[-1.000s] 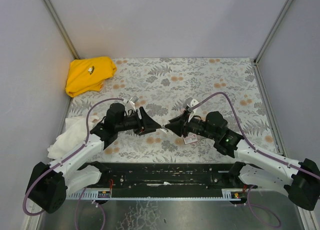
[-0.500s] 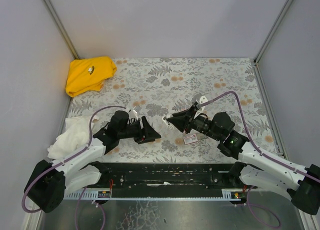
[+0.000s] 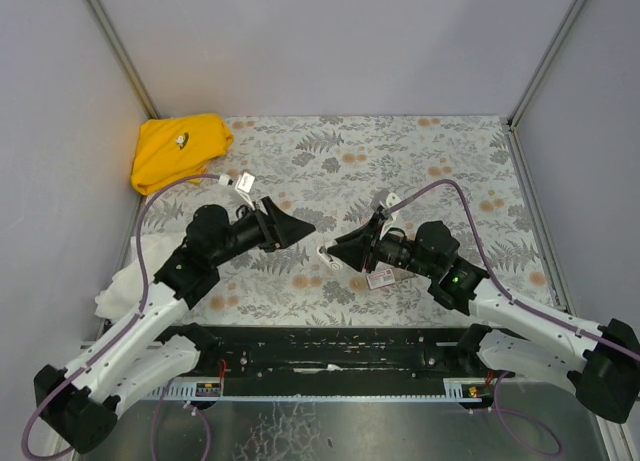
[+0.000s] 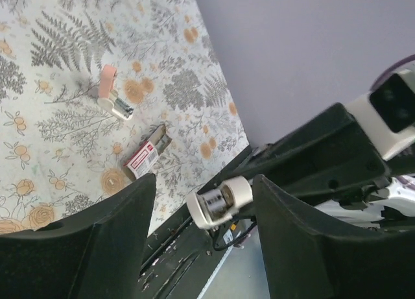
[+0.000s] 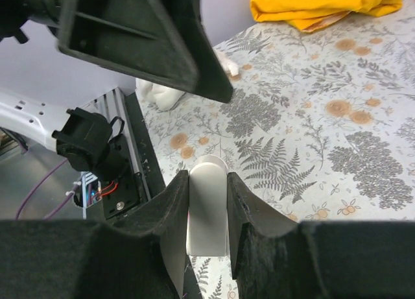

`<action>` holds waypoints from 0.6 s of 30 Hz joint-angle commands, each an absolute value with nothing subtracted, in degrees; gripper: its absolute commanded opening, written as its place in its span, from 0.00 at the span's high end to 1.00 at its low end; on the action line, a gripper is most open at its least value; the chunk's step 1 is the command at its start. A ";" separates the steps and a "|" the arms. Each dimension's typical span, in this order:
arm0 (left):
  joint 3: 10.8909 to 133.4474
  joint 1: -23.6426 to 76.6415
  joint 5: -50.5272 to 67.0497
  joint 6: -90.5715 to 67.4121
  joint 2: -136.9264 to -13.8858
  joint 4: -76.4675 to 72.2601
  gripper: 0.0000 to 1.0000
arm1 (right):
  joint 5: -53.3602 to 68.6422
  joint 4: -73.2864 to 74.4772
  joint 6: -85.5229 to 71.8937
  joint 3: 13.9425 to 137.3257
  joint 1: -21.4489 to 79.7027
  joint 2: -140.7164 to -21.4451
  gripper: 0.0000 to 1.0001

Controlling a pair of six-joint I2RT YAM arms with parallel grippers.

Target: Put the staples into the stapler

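Top external first: note the left gripper (image 3: 298, 226) raised over the floral table (image 3: 450, 161), spread wide and holding nothing. Find the right gripper (image 3: 333, 253) facing it, near but apart, closed partway on a small white piece (image 3: 324, 253). Switch to the left wrist view and read that piece end-on: pale shell, dark metal face. Take it to be the stapler. Place a separate thing, pink and white, lying on the table near the red-and-white box (image 4: 141, 163) and its grey tray (image 4: 160, 135), apart from both grippers and not seen from above. Cannot make out the staples in any view; presumably in or by the tray.

Judging the step as fetching a strip with the free left gripper: come down over the tray from straight above, narrow the jaws before contact, and pinch the strip across its short width, lightly, to avoid snapping it. Avoid nudging the box or the pink-and-white thing, both small, probably light and apt to slide. Hold the right gripper steady and out of the path. Line the strip up with the dark channel, legs down, then slide rather than press.
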State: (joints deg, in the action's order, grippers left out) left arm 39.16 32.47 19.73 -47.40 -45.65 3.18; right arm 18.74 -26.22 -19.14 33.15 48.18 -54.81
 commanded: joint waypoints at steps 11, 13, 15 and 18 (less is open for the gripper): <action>35.23 33.67 26.87 -50.12 -54.14 -0.16 0.44 | 20.75 -30.70 -19.86 34.81 47.81 -53.80 1.00; 34.40 33.96 27.28 -49.95 -53.79 -0.16 0.45 | 20.01 -30.47 -19.85 34.80 47.80 -53.82 1.00; 33.72 34.10 27.75 -49.63 -53.24 -0.17 0.45 | 19.28 -30.18 -19.85 34.87 47.81 -53.75 1.00; 32.62 34.60 27.65 -49.57 -52.51 -0.13 0.45 | 18.39 -29.98 -19.87 35.07 47.81 -53.68 1.00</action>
State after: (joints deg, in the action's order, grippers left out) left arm 34.11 33.41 25.06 -49.60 -53.78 2.17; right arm 20.49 -25.93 -19.55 33.15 48.16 -54.87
